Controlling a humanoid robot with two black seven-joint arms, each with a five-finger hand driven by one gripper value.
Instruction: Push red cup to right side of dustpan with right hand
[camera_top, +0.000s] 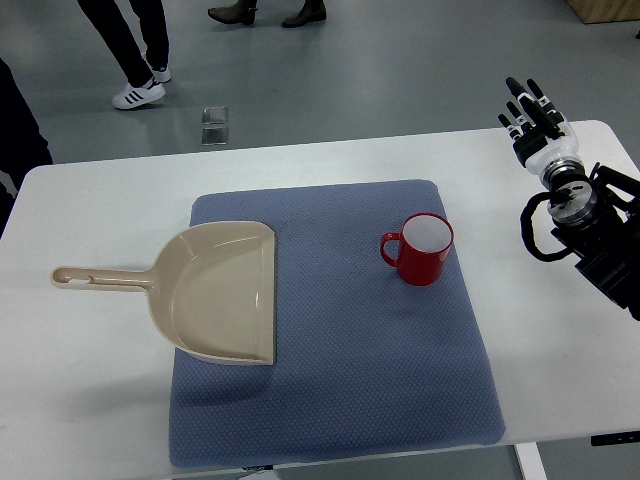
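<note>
A red cup (423, 248) with a white inside stands upright on the blue mat (360, 380), its handle pointing left. A beige dustpan (215, 290) lies on the mat's left part, its handle reaching left onto the white table (90, 380). The cup sits well to the right of the dustpan's open edge. My right hand (533, 118) is raised over the table's far right corner, fingers spread and holding nothing, well apart from the cup. The left arm does not show.
The table's far edge runs behind the mat, with grey floor beyond. People's legs and shoes (138, 94) stand on the floor at the back left and centre. A small shiny object (214, 126) lies on the floor.
</note>
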